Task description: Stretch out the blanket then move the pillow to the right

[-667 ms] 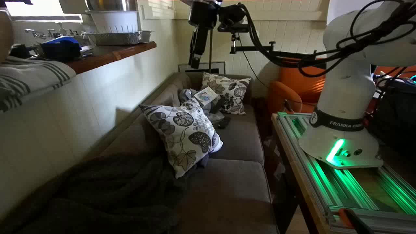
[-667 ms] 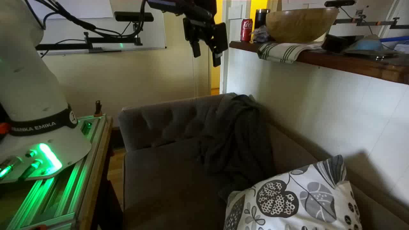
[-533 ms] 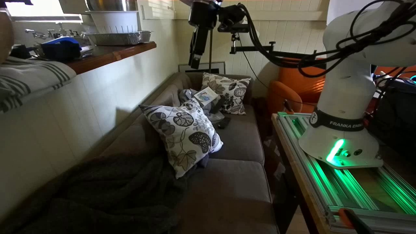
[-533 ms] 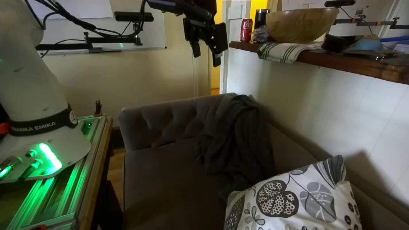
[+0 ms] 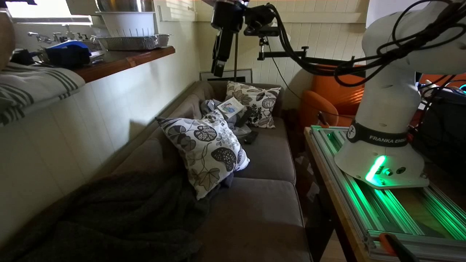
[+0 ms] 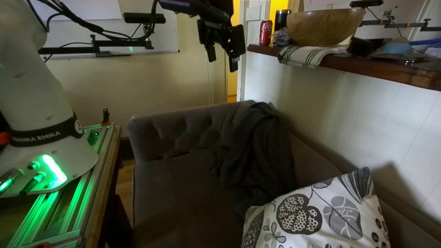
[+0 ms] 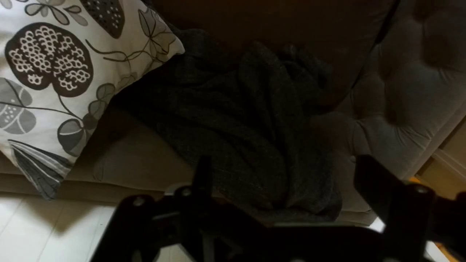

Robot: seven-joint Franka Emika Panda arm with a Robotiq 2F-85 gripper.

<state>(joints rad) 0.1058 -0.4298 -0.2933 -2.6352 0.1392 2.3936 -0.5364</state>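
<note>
A dark grey blanket point(image 5: 109, 218) lies bunched on the sofa, running from the seat up over the backrest corner in an exterior view point(image 6: 258, 148). It also fills the middle of the wrist view point(image 7: 251, 120). A white pillow point(image 5: 211, 153) with grey and brown leaf print leans on the backrest beside the blanket. It also shows in an exterior view point(image 6: 317, 213) and at the left of the wrist view point(image 7: 65, 72). My gripper point(image 6: 223, 63) is open, with nothing between its fingers point(image 7: 284, 163). It hangs high above the blanket, apart from it and from the pillow.
A second patterned pillow point(image 5: 258, 102), a book point(image 5: 231, 107) and grey cloth lie at the sofa's far end. A wooden counter ledge point(image 6: 372, 70) with a wooden bowl point(image 6: 324, 27) and a red can point(image 6: 265, 32) juts from the wall. The sofa point(image 6: 179, 193) faces the robot's table point(image 5: 346, 203).
</note>
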